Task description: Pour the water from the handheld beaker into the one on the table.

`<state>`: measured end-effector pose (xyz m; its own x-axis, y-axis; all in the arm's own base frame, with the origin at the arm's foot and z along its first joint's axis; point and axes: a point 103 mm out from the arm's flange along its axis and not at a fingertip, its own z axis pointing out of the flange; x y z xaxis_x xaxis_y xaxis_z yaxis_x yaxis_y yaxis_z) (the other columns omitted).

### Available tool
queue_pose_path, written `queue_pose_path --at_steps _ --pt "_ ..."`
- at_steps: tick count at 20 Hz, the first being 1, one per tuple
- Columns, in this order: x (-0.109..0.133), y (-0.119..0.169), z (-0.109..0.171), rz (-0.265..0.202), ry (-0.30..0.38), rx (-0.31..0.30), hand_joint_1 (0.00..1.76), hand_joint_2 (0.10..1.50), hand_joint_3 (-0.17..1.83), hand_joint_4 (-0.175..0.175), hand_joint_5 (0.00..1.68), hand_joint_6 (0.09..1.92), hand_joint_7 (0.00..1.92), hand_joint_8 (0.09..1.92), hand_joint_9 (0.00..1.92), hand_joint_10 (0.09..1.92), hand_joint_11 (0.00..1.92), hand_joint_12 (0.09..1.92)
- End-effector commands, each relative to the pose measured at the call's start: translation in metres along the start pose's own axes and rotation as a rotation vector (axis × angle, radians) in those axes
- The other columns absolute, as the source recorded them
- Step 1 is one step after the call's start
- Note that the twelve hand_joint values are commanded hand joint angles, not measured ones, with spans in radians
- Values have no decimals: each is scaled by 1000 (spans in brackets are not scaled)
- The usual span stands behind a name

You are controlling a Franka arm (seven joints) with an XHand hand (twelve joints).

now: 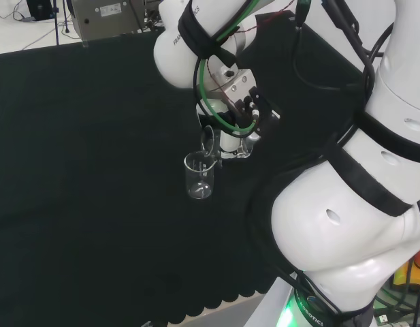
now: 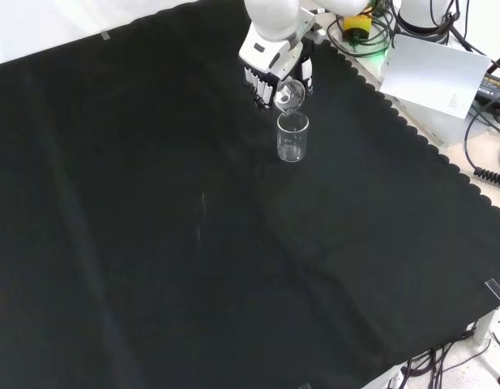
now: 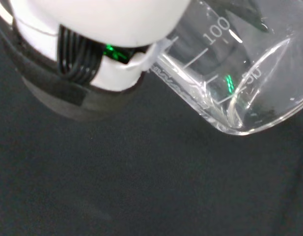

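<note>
1. My hand is clamped on the handheld beaker, fingers curled round its wall; the wrist view shows them against the glass.
2. Handheld beaker is tipped hard, mouth down, lip right over the rim of the table beaker.
3. Table beaker stands upright on the surface, near its far edge in the front view, close to the scalloped side edge.
4. Progress, my judgement: pour is under way or near done. Left to do: finish emptying, tip back upright.
5. Hard to tell: no stream visible, water level in either beaker unclear, clear glass on black cloth. Can't say whether the two rims touch.
</note>
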<state>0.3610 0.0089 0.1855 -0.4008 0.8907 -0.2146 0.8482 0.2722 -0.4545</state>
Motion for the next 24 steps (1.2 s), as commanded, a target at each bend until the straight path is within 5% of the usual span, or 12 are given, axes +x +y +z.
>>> queue_pose_path --at_steps 1,24 --pt "6 2 -6 -7 -56 14 1211 779 341 -111 1470 178 1885 87 1920 127 1515 496" --pt "20 7 -17 27 -235 71 1214 758 384 -129 1459 210 1885 87 1920 136 1532 478"
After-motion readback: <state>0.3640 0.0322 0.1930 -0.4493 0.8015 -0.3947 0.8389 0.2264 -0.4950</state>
